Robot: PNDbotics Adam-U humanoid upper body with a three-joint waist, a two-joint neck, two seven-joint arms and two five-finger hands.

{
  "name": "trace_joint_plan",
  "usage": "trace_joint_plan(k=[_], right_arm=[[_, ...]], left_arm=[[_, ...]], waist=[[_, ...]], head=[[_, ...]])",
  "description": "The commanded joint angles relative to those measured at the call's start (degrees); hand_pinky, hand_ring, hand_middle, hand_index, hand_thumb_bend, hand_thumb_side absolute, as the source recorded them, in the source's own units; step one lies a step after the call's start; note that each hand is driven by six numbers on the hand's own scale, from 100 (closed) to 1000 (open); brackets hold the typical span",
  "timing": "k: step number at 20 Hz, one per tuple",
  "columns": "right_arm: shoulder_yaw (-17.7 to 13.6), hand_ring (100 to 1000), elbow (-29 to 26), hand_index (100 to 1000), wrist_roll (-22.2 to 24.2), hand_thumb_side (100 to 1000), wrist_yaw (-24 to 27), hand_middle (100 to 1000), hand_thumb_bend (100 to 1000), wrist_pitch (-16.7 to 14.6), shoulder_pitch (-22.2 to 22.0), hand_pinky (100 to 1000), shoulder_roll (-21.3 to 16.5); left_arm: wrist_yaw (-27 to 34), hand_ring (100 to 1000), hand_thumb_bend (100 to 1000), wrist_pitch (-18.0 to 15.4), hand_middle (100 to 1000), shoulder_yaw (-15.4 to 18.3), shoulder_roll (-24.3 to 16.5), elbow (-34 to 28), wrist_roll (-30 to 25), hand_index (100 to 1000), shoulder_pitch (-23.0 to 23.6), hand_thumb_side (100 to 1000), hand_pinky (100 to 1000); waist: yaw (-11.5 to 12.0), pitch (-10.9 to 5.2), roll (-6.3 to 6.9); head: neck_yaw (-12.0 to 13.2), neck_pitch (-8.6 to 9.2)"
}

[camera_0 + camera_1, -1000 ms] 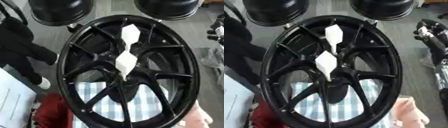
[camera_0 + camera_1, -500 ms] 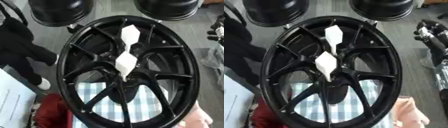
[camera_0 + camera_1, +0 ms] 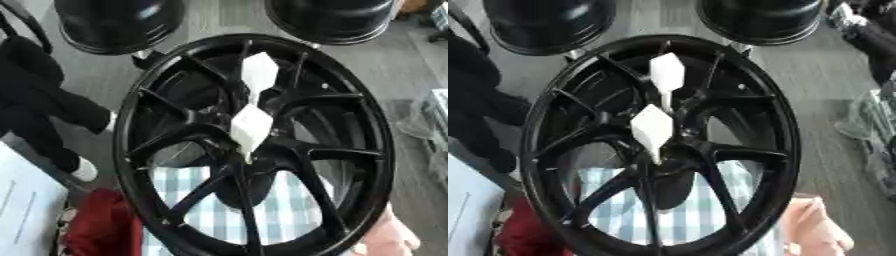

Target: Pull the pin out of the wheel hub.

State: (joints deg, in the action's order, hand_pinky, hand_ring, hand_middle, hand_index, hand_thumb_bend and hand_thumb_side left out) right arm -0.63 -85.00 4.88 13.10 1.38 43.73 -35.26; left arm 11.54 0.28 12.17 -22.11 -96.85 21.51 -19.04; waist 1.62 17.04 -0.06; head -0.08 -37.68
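Looking down, both white pins [image 3: 252, 129] sit in the wheel hub [image 3: 254, 150] — only the right hand shows, pulling not begun.

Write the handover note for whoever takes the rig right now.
Left hand: out of view, not touching either pin; its fingers cannot be made out.
Right hand: at the upper right of the right eye view, away from the wheel; its state is unclear.
Wheel hub: black, lying over a checked cloth.
Two white pins stand among the spokes near the centre: the upper pin and the lower pin.
Done: nothing; both pins are seated.
Left: bring a hand in, grasp a pin, and pull it out.
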Motion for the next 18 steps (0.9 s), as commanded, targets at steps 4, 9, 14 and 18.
trace_joint_plan(k=[4,9,14,18], right_arm=[[4.8,761,1.6,814,9.0,314,-4.5,721,259,0.1,8.8,768,-5.7],[10.4,770,4.3,815,14.7,303,-7.2,727,311,-2.6,16.1,779,-9.0],[15.8,772,5.1,814,19.5,304,-9.7,730,368,-5.1,21.8,785,-9.9],[19.1,774,5.9,814,22.6,308,-12.1,732,390,-6.9,25.7,790,-8.8]], left_arm=[[-0.3,781,290,0.0,711,0.2,-2.1,-0.8,-0.1,752,-0.1,581,725],[-0.4,781,289,0.1,710,0.1,-2.6,-0.8,-0.2,752,0.1,581,725],[-0.5,780,288,0.1,710,-0.1,-3.0,-0.7,-0.4,752,0.0,581,724],[-0.5,780,288,0.1,709,-0.3,-3.5,-0.7,-0.5,752,-0.1,580,725]], waist=[[0.1,-1.85,-0.19],[0.2,-1.94,-0.58],[0.2,-1.85,-0.74],[0.2,-1.73,-0.80]], head=[[-0.2,-0.21],[-0.4,-0.28],[-0.6,0.02],[-0.9,0.44]])
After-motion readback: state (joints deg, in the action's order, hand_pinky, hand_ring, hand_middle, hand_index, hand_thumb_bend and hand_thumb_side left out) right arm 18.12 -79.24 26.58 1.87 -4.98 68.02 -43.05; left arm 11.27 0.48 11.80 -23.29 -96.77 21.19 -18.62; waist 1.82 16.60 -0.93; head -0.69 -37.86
